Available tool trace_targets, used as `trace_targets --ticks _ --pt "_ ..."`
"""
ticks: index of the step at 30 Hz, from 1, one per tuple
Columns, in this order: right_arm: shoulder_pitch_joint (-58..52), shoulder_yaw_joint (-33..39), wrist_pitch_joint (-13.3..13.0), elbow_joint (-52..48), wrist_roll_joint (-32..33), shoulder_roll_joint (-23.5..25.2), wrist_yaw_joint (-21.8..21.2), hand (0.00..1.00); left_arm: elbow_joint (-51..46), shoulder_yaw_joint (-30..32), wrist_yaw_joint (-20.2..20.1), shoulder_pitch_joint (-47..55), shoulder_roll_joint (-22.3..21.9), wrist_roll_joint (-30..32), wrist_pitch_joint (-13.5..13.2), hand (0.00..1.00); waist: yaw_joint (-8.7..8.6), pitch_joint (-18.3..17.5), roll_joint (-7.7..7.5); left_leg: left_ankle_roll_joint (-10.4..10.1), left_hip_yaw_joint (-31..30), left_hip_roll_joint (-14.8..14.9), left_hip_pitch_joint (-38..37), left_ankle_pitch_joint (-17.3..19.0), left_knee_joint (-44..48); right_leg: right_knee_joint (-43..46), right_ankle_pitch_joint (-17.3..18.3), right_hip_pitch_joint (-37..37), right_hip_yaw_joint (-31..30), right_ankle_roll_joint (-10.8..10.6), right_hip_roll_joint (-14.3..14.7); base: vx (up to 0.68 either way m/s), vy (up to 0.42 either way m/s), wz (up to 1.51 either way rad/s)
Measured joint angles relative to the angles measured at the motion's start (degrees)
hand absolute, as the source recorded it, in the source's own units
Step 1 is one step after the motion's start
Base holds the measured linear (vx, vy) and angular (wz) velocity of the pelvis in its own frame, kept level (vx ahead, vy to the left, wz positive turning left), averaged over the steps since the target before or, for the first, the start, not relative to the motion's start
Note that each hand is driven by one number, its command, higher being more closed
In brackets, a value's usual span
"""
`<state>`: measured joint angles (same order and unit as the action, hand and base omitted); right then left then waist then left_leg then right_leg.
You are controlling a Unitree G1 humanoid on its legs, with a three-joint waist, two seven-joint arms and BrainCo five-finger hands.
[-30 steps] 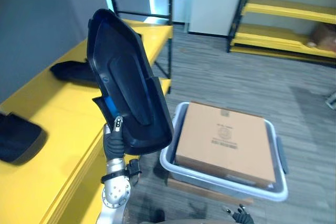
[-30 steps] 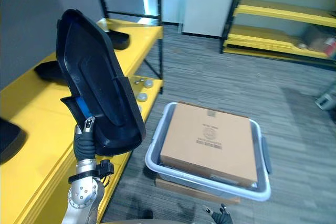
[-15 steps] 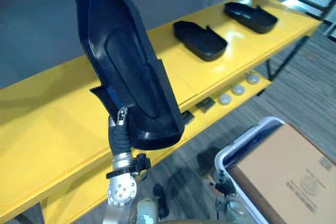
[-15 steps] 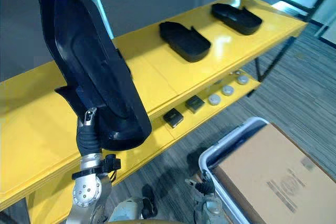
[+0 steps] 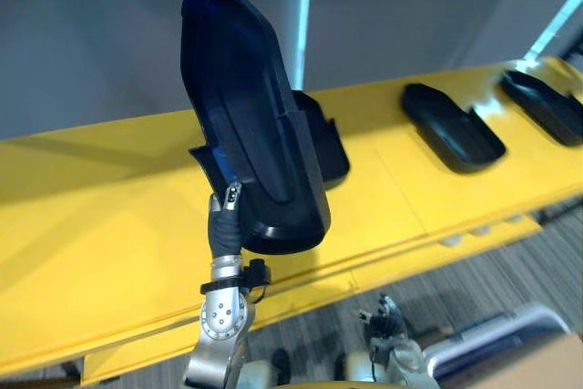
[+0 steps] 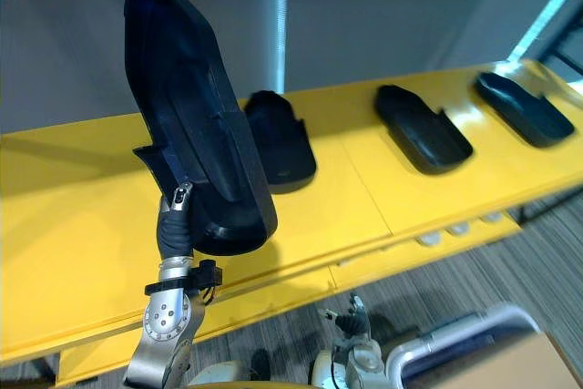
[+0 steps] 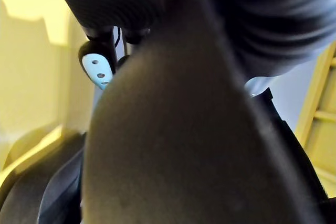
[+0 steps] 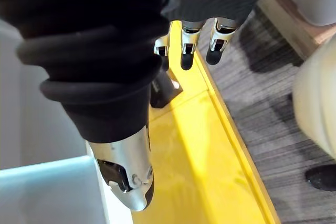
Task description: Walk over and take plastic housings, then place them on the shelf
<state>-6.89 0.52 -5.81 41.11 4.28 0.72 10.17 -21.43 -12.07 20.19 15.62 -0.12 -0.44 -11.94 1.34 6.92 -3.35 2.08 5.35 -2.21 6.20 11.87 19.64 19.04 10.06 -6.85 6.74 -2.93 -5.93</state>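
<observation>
Left hand [image 5: 224,230] clamps upright housing [image 5: 250,134] by its lower end, over shelf [image 5: 100,216]. Risk: top-heavy, may pivot at set-down, hitting shelved housing [image 5: 326,145] on far side. Right hand [image 8: 188,45] slack, fingers relaxed.

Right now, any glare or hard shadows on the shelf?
Left eye view: a soft shadow band crosses the shelf left of the held housing in the left robot hand. Right eye view: pale glare beside the rightmost housing; bright light strip on the wall.
</observation>
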Motion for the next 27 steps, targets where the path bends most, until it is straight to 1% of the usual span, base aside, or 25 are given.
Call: trace_targets --ticks 1,3,7,9,11,13,14,15,16,17,18,19,20,21,22,23,24,25,26,27 --pt "0.12 0.26 -0.09 -0.28 -0.23 -0.05 0.0 0.0 -0.13 0.35 -0.01 0.3 -0.15 0.0 -0.08 1.0 0.04 0.0 0.0 -0.13 -0.04 0.31 0.01 0.08 0.11 -0.69 -0.26 0.4 0.2 0.28 0.33 0.13 -0.138 -0.05" --pt "0.1 2.48 -0.24 -1.46 -1.18 -0.23 0.13 0.0 -0.63 1.44 -0.16 1.98 -0.85 -0.18 -0.06 1.0 0.14 -0.08 -0.1 -0.84 -0.12 2.13 -0.54 0.5 0.06 -4.79 -1.88 2.84 0.74 1.34 2.36 0.11 -0.15 -0.08" --pt "-1.63 4.32 -0.21 -1.46 -2.94 -1.14 0.18 0.0 -0.64 1.36 -1.41 2.4 -1.11 -1.15 0.0 1.0 0.08 -0.49 0.06 -0.91 -0.35 2.52 -2.8 0.48 -1.81 -7.02 -2.15 5.34 1.01 1.64 2.98 0.04 -0.059 0.0" --pt "-2.8 4.7 -0.18 -1.4 -3.76 -1.08 0.19 0.0 -0.69 1.32 -1.57 2.4 -1.46 -1.14 0.0 1.0 0.02 -0.94 0.19 -1.1 -0.88 2.44 -2.83 0.34 -2.01 -7.29 -2.15 5.67 1.52 1.64 2.96 -0.01 -0.019 0.15" --pt "-4.05 4.76 -0.18 -1.23 -4.23 -0.98 0.19 0.0 -0.74 1.23 -1.52 2.24 -1.43 -1.14 0.0 1.0 -0.13 -1.13 0.25 -1.55 -2.08 1.93 -2.57 -0.55 -2.71 -7.29 -2.13 5.7 3.06 1.65 2.56 -0.03 -0.026 0.37" --pt "-4.83 5.54 -0.16 0.11 -4.22 -0.82 0.33 0.0 -1.04 1.03 -1.49 2.1 -1.43 -1.14 0.0 1.0 -0.33 -1.09 0.31 -2.65 -3.67 1.24 -1.25 -1.92 -2.59 -7.08 -2.09 5.47 5.59 1.67 1.63 -0.07 -0.031 0.58" --pt "-4.72 5.69 -0.14 0.93 -4.21 -0.82 0.48 0.0 -1.11 1.04 -1.48 2.07 -1.42 -1.14 0.01 1.0 -0.36 -1.09 0.31 -3.11 -3.41 1.22 -0.89 -2.18 -2.45 -6.98 -2.1 5.39 6.0 1.69 1.4 -0.1 -0.002 0.45" --pt "-4.22 5.96 -0.02 2.01 -4.23 -0.99 1.03 0.0 -1.23 1.29 -1.49 1.79 -1.39 -1.14 0.04 1.0 -0.35 -0.84 -0.25 -3.43 -1.08 1.93 0.49 -0.23 -0.31 -7.05 -2.24 4.88 6.34 1.98 0.37 -0.12 0.008 0.33" --pt "-2.98 5.71 0.22 3.02 -4.25 -1.13 1.28 0.0 -1.25 1.17 -1.42 1.55 -1.46 -1.17 -0.04 1.0 -0.39 -0.98 0.22 -2.16 4.9 6.3 2.68 2.01 5.72 -6.0 -2.29 3.8 6.85 2.2 -0.23 -0.13 0.024 0.26" --pt "-2.7 5.71 0.3 3.28 -4.34 -1.52 1.46 0.0 -1.18 1.13 -1.4 1.55 -1.52 -1.22 -0.05 1.0 -0.51 -0.98 0.26 -2.16 6.88 8.75 3.37 2.53 8.31 -5.49 -2.28 3.27 6.85 2.21 -0.48 -0.14 0.057 0.13" --pt "-1.7 5.61 0.5 4.42 -4.59 -2.37 1.93 0.0 -1.06 1.14 -1.39 1.55 -1.53 -1.25 -0.05 1.0 -0.51 -0.73 -0.18 -2.11 9.18 13.52 3.34 2.58 10.78 -4.69 -2.3 2.48 6.51 2.1 -1.33 -0.11 0.098 0.05" --pt "-1.15 5.5 0.64 5.33 -4.84 -2.48 2.06 0.0 -0.99 1.05 -1.4 1.55 -1.46 -1.25 -0.05 1.0 -0.62 -0.83 0.0 -2.18 9.22 15.43 3.02 2.54 11.04 -4.59 -2.45 2.3 6.47 1.84 -1.86 -0.13 0.193 0.03" --pt "-0.6 5.31 0.96 6.69 -4.95 -3.24 2.17 0.0 -0.63 0.64 -1.49 1.54 -1.44 -1.62 -0.21 1.0 -0.89 -1.15 0.28 -2.59 8.96 18.67 2.47 2.25 10.18 -4.54 -2.47 1.73 5.96 1.01 -2.9 -0.13 0.358 0.08" --pt "0.14 5.27 1.4 8.39 -5.0 -4.34 2.18 0.0 -0.17 0.32 -1.52 1.51 -1.46 -1.79 -0.41 1.0 -1.49 -1.46 0.78 -3.58 8.43 20.76 1.11 1.57 7.19 -4.3 -2.86 1.1 5.66 -0.47 -4.39 -0.11 0.318 0.13" --pt "0.43 5.26 1.51 8.85 -5.03 -4.74 2.18 0.0 0.13 0.31 -1.56 1.49 -1.49 -1.83 -0.53 1.0 -2.0 -1.62 1.05 -4.13 7.94 21.31 0.59 1.11 5.51 -4.26 -3.13 0.9 5.76 -1.21 -5.15 -0.1 0.486 0.27" --pt "0.36 5.26 1.83 9.88 -5.12 -5.6 2.2 0.0 0.97 0.23 -1.62 1.28 -1.51 -2.18 -0.78 1.0 -2.75 -2.1 1.93 -5.74 5.59 21.35 -0.88 -1.39 -0.1 -4.51 -4.22 0.38 6.06 -3.54 -6.87 -0.06 0.385 0.29" --pt "0.15 5.25 1.93 10.27 -5.18 -6.21 2.19 0.0 1.41 0.14 -1.64 1.26 -1.66 -2.53 -0.8 1.0 -3.06 -2.79 3.12 -5.77 4.61 21.39 -1.51 -4.27 -3.02 -5.12 -5.1 -0.03 6.33 -4.99 -7.3 -0.08 0.594 0.35" --pt "0.65 5.36 2.02 11.96 -5.43 -6.87 2.19 0.0 2.56 -0.41 -1.64 0.61 -1.74 -3.65 -0.88 1.0 -3.74 -3.77 4.42 -15.12 3.88 20.55 -1.84 -3.34 -5.72 -7.48 -7.59 0.2 7.05 -7.29 -8.41 -0.02 0.533 0.22" --pt "0.98 5.2 2.26 13.33 -5.5 -5.11 2.2 0.0 3.98 -0.07 -1.56 -0.22 0.02 -4.2 -0.86 1.0 -3.65 -3.39 1.77 -13.51 4.1 17.59 -1.86 -3.07 -4.81 -10.5 -10.95 1.68 7.06 -7.72 -10.89 -0.03 0.595 0.16" --pt "0.91 5.2 2.15 13.87 -5.56 -3.07 2.06 0.0 4.68 -0.11 -1.39 -0.46 1.66 -4.77 -0.83 1.0 -3.29 -3.21 0.37 -12.37 4.07 15.7 -0.51 -1.92 -2.45 -13.02 -14.2 2.49 7.91 -7.31 -12.32 -0.03 0.475 0.07"
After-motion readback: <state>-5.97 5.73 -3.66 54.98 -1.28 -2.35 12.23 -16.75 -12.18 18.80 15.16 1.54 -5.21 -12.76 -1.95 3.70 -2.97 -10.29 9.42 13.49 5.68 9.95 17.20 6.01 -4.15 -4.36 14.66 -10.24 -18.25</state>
